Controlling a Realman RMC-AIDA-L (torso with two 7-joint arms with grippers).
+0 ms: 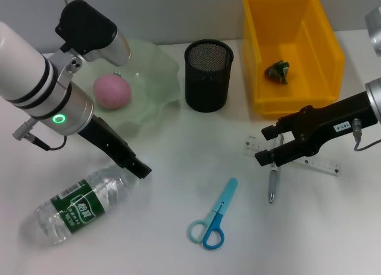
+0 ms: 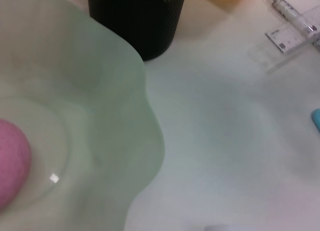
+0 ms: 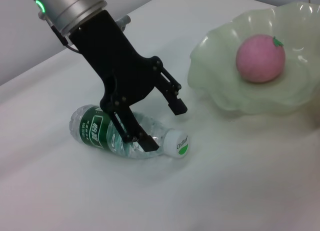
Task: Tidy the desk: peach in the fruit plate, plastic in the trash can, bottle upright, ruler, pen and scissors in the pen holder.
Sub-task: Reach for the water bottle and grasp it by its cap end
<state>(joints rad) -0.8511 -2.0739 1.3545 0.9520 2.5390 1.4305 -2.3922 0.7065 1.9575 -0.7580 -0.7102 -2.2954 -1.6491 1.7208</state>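
L gripper fingers apart over lying bottle; R gripper fingers apart over pen.

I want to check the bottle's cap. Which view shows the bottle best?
The right wrist view: the bottle lies whole, cap visible, under the open left gripper. The head view hides its cap; the left wrist view misses it.

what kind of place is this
Probably a lab desk set up for a tidying trial: a plain white tabletop with a mesh pen holder, scissors, a ruler, a yellow bin and a fruit plate holding a peach.
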